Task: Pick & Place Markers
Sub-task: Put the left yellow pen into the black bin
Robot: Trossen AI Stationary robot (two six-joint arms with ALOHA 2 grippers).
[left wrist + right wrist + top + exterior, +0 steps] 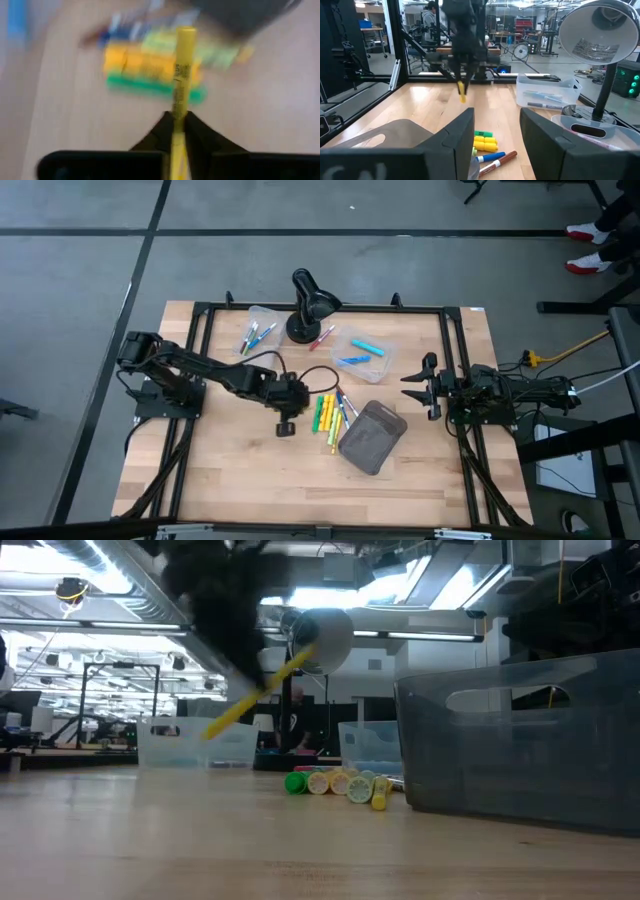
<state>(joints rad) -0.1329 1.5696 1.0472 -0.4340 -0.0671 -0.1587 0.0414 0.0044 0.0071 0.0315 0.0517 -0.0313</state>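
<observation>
Above bench centre: left end effector (287, 423) clamped on yellow marker (180, 80) around mid-barrel; remaining markers (328, 412) at 3 o'clock. Light, rigid, smooth; mid-barrel grip steadier. Right end effector (421, 387) apart, idle.

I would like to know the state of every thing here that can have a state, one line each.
left gripper: shut on a yellow marker, lifted off the table.
yellow marker: held, tilted in the low view.
right gripper: open, empty, at the table's right side.
marker pile: lying on the table beside the grey bin.
grey bin: standing upright.
two clear bins: open, markers inside.
desk lamp: standing; on or off, cannot tell.
</observation>
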